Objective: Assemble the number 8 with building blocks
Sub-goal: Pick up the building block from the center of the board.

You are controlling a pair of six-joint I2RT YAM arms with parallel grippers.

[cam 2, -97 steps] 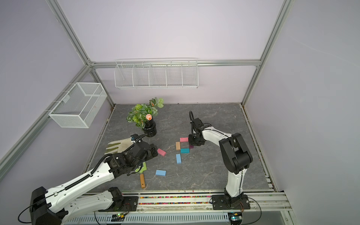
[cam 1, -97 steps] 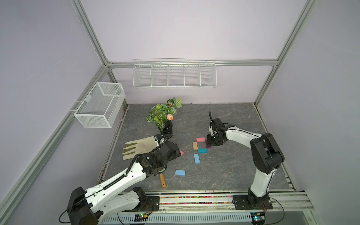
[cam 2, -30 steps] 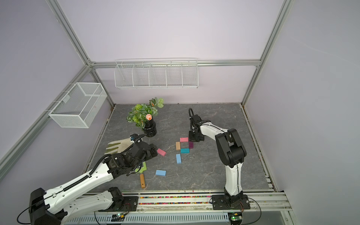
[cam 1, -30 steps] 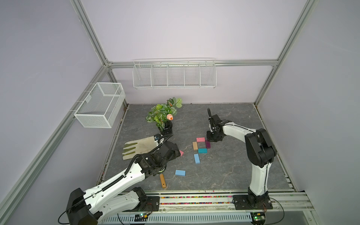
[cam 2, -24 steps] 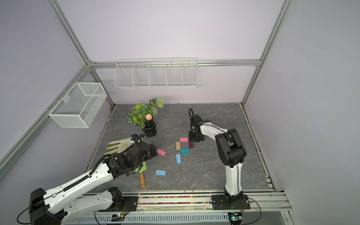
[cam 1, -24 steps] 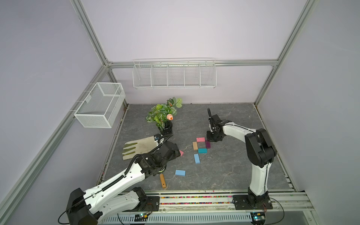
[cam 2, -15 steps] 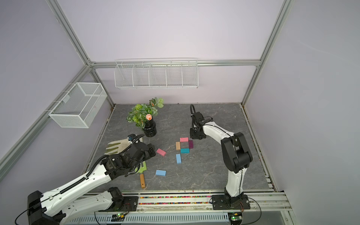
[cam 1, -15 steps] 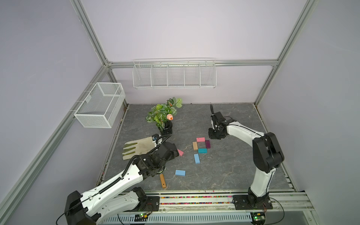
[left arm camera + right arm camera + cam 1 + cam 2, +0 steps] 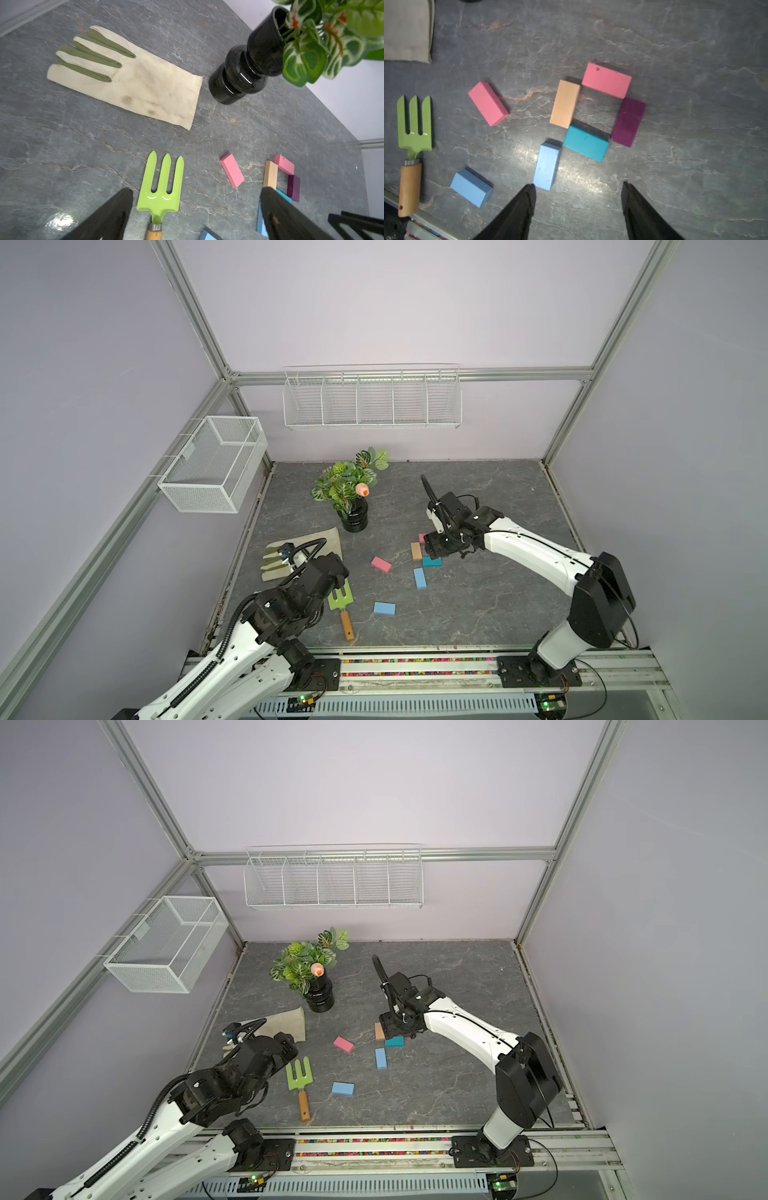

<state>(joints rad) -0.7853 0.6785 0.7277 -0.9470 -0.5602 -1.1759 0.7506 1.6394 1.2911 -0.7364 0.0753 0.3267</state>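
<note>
Right wrist, right fingers (image 9: pixel 517 214) spread wide, empty, above building blocks (image 9: pixel 585 143)

Green fork (image 9: pixel 161 197) nr glove (image 9: pixel 145 87); black vase (image 9: pixel 243 72) w/ plant (image 9: pixel 303 56) beside glove cuff; wire basket (image 9: pixel 212 464), rack (image 9: pixel 372 400) on walls.

Robotics lab test cell. Indicators:
- aluminium-profile frame (image 9: pixel 199 323) enclosing workspace
- plain lilac wall panels (image 9: pixel 374 302)
- left arm (image 9: pixel 232 668) and right arm (image 9: pixel 536 551) bolted to front rail (image 9: pixel 415 666)
- slotted cable duct (image 9: pixel 395 701) below rail
- wire rack (image 9: pixel 372 402) and mesh basket (image 9: pixel 212 464) hung on frame
- stone-pattern table (image 9: pixel 498 605)
</note>
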